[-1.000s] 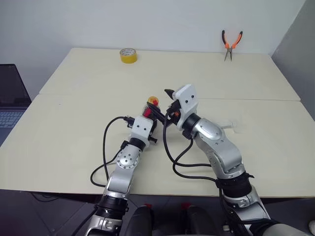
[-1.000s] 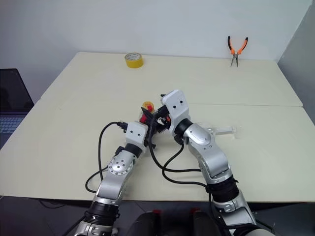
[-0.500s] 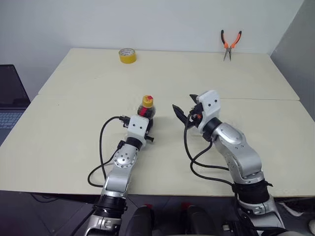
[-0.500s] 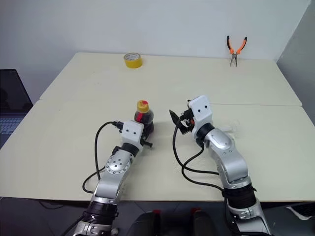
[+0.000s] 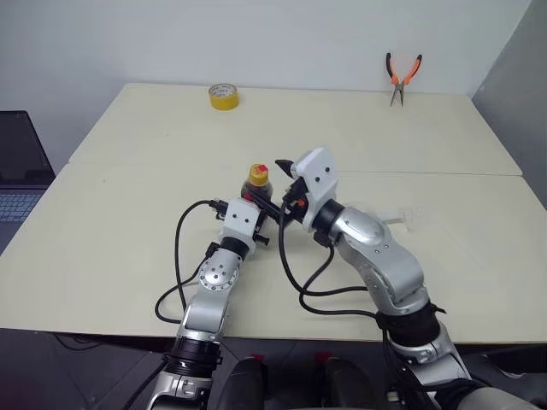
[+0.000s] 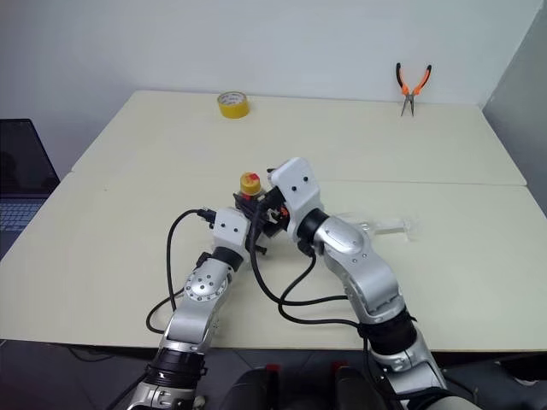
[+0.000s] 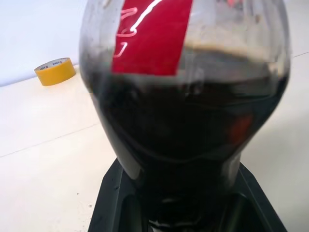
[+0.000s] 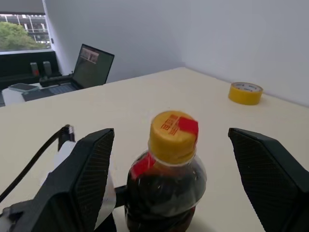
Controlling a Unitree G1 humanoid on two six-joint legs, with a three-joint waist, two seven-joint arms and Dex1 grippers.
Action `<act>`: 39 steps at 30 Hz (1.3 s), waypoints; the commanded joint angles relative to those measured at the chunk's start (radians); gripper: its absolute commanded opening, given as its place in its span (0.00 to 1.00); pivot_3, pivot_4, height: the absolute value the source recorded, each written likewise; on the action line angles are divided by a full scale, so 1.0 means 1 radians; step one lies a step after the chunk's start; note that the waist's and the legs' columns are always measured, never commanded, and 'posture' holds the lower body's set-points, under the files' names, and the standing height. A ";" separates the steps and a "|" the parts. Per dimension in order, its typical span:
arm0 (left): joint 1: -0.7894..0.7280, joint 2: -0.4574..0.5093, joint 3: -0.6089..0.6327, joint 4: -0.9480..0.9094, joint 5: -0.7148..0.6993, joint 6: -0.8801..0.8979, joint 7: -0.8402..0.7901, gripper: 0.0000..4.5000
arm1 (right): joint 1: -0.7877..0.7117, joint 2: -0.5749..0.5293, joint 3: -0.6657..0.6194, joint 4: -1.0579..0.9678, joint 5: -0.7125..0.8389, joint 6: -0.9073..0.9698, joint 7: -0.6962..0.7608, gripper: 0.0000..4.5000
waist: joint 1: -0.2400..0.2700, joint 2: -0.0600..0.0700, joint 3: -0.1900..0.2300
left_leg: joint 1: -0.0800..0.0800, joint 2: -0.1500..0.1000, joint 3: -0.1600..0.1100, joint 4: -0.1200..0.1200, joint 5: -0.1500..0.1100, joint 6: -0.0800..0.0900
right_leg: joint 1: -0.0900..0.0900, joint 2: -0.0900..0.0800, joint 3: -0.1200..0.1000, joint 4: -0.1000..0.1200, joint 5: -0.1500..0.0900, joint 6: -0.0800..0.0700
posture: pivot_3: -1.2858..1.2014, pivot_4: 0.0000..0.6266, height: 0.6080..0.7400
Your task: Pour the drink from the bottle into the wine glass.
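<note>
The bottle (image 5: 258, 180) stands upright on the cream table (image 5: 120, 256), holding the dark drink (image 7: 188, 130), with a red label (image 7: 149, 34) and a yellow cap (image 8: 171, 129). My left gripper (image 5: 256, 207) is shut on the bottle's lower body, its black fingers (image 7: 113, 203) hugging both sides. My right gripper (image 8: 170, 131) is open, its fingers (image 8: 91, 164) standing wide apart on either side of the cap without touching it. The clear wine glass (image 5: 400, 216) appears to lie on its side on the table, beyond my right forearm and partly hidden by it.
A yellow tape roll (image 5: 222, 96) sits at the table's far left. Orange-handled pliers (image 5: 402, 75) lie at the far right edge. An open laptop (image 5: 15, 171) stands on a lower surface off the table's left side. A seam (image 5: 444, 173) runs across the tabletop.
Half a second ago my right gripper had swung out to the right of the bottle; it is now back around the cap. The bottle and my left gripper stayed put.
</note>
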 commanded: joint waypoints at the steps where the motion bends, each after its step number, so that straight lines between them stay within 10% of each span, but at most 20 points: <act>1: -0.020 -0.001 -0.005 -0.046 -0.005 -0.021 -0.002 0.22 | -0.046 0.017 -0.023 0.019 -0.011 -0.049 -0.009 0.90 | 0.000 0.000 0.000 | 0.000 0.000 0.000 0.000 0.000 0.000 | 0.000 0.000 0.000 0.000 0.000 0.000 | 0.52 0.24 1.00; 39: -0.018 0.001 -0.004 -0.045 -0.009 -0.020 0.007 0.22 | 0.063 -0.106 -0.161 -0.106 0.040 0.069 -0.029 0.90 | -0.001 0.000 0.000 | 0.000 0.000 0.000 0.000 0.000 0.000 | 0.000 0.000 0.000 0.000 0.000 0.000 | 0.52 0.24 1.00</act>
